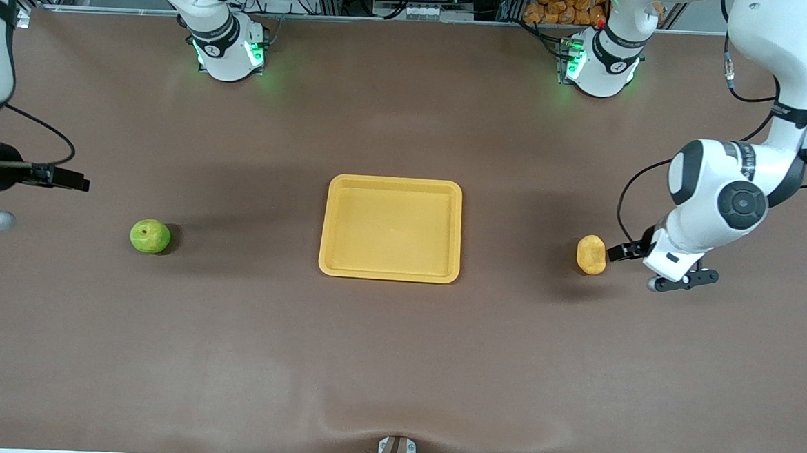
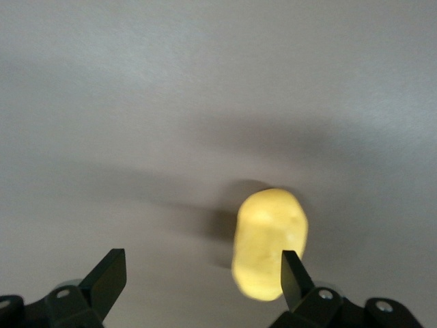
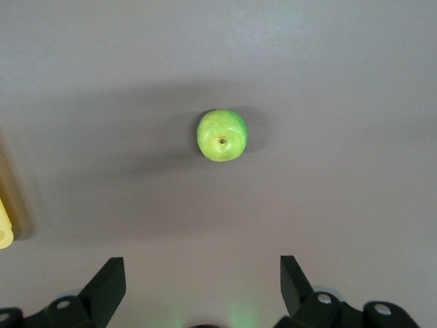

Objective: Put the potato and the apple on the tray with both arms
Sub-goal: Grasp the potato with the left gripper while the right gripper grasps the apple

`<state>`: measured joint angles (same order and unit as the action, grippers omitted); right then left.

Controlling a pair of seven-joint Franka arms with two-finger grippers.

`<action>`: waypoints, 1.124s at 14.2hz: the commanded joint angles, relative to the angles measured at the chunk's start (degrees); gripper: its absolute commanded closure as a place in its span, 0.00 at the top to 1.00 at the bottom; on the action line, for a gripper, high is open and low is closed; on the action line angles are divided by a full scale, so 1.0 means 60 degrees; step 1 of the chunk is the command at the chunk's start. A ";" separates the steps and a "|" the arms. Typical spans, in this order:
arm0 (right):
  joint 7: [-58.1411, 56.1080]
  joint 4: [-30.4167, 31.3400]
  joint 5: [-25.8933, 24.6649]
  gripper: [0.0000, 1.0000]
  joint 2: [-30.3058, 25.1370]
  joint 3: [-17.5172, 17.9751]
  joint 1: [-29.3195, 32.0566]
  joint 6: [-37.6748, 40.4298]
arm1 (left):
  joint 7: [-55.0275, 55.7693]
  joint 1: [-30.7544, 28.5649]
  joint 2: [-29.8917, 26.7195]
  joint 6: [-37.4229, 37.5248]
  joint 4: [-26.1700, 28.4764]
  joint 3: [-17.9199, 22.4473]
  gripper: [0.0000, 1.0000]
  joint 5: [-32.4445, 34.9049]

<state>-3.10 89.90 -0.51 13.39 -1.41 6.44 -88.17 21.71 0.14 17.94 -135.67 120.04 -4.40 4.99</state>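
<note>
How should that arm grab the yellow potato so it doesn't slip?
Probably from straight above, closing the jaws across the narrow middle of the potato. It lies flat on the table as a lumpy oval, so the short width fits between the fingers best. The open left gripper is beside it, not yet centred.

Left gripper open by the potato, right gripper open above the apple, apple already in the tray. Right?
Not quite. The front view shows the round green apple on the brown table, apart from the bare yellow-orange plastic tray. Left gripper by the pale yellow potato and right gripper are open.
</note>
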 commanded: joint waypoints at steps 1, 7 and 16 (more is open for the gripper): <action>0.0033 -0.0057 -0.0135 1.00 0.0447 0.0118 0.0156 -0.0158 | 0.1198 0.0036 0.0320 -0.0633 0.0077 -0.0364 1.00 0.0120; 0.0033 0.0002 -0.0135 1.00 0.1530 0.0118 0.0156 -0.1095 | 0.1597 0.0197 0.1155 -0.0797 0.0048 -0.0512 1.00 0.0251; -0.0698 0.0061 -0.0150 1.00 0.2835 0.0118 0.0581 -0.2283 | 0.1568 0.0226 0.1274 -0.0811 -0.0172 -0.0512 0.00 0.0413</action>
<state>-5.60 90.42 -0.51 29.71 -1.52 8.34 -101.26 29.85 1.26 26.34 -140.38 119.43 -7.58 5.91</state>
